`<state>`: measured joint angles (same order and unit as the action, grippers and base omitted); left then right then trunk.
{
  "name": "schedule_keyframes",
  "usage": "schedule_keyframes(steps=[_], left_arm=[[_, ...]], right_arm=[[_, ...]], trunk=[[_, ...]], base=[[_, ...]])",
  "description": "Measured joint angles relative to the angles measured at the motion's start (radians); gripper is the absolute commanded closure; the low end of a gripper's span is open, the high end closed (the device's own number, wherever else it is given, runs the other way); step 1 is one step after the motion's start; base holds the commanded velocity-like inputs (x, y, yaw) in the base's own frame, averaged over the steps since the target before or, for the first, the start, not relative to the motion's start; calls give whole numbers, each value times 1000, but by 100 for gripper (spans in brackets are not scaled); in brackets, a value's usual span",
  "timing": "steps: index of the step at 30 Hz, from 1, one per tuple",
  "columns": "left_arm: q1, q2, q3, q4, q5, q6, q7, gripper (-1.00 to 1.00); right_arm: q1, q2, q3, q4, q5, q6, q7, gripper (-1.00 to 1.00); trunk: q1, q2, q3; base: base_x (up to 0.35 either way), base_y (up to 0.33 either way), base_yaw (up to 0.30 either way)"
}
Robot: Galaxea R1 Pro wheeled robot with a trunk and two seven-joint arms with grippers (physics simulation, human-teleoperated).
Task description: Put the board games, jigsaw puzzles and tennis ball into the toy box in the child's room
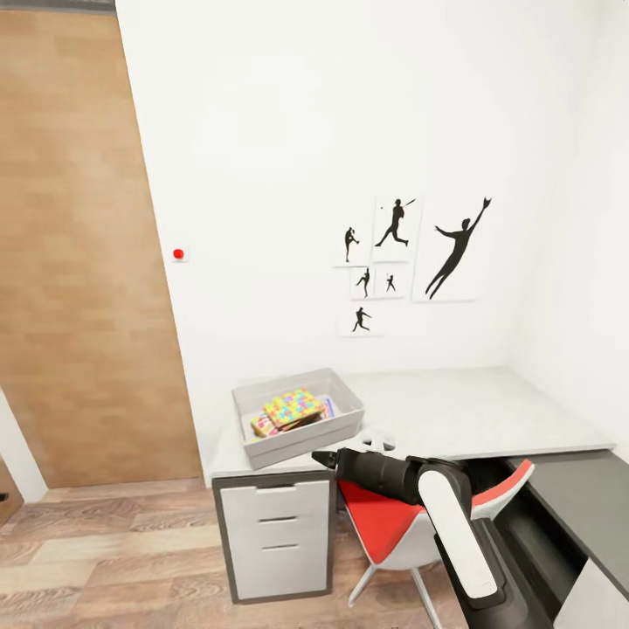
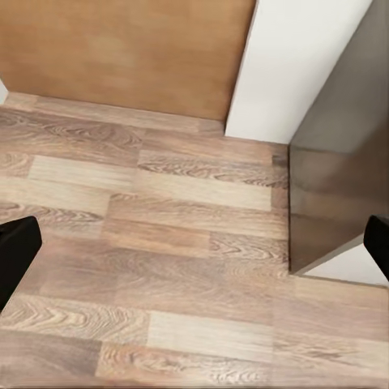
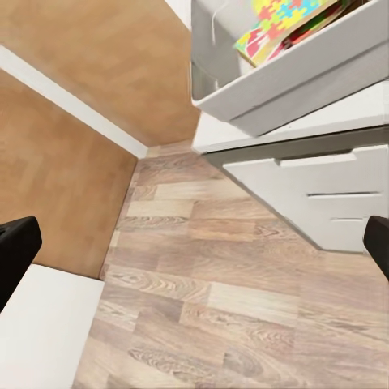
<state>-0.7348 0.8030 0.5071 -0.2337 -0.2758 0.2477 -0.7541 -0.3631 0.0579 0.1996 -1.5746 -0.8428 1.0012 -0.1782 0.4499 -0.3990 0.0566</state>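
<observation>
The toy box (image 1: 288,444) stands on the left end of the table (image 1: 463,411). A jigsaw puzzle (image 1: 294,407) lies on top inside it, tilted. Edges of board games (image 1: 261,426) peep out beneath it. The tennis ball is hidden or out of view, and the bed is out of view. My right gripper (image 1: 325,457) hangs just in front of the toy box's near right corner, below its rim. In the right wrist view the right gripper (image 3: 194,251) is open and empty, with the toy box (image 3: 308,81) and puzzle (image 3: 284,16) ahead. My left gripper (image 2: 194,255) is open over bare floor.
A red and white chair (image 1: 384,520) is tucked under the table beside the grey drawer unit (image 1: 278,533). A wooden door (image 1: 79,262) fills the left wall. A red button (image 1: 178,253) and black silhouette pictures (image 1: 411,253) hang on the white wall. The dark lower desk section (image 1: 577,507) runs right.
</observation>
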Motion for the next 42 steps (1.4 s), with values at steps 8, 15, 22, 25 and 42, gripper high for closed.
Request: schedule_keyframes(steps=[8, 15, 22, 25, 42], left_arm=[[0, 1, 0, 0, -1, 0, 0, -100], [0, 1, 0, 0, 0, 0, 0, -100], [0, 1, 0, 0, 0, -4, 0, -100], [0, 1, 0, 0, 0, -6, 0, -100], [0, 0, 0, 0, 0, -10, 0, -100]], right_arm=[[0, 0, 0, 1, 0, 0, -1, -100], [0, 0, 0, 2, 0, 0, -1, -100], [0, 0, 0, 2, 0, 1, -1, -100], [0, 0, 0, 2, 0, 1, 0, -100], [0, 0, -1, 6, 2, 1, -2, -100]], trunk=[[0, 0, 0], [0, 0, 0], [0, 0, 0], [0, 0, 0], [0, 0, 0]], base=[[-186, 261, 0], [-30, 288, 0], [-2, 277, 0], [0, 223, 0], [0, 194, 0]])
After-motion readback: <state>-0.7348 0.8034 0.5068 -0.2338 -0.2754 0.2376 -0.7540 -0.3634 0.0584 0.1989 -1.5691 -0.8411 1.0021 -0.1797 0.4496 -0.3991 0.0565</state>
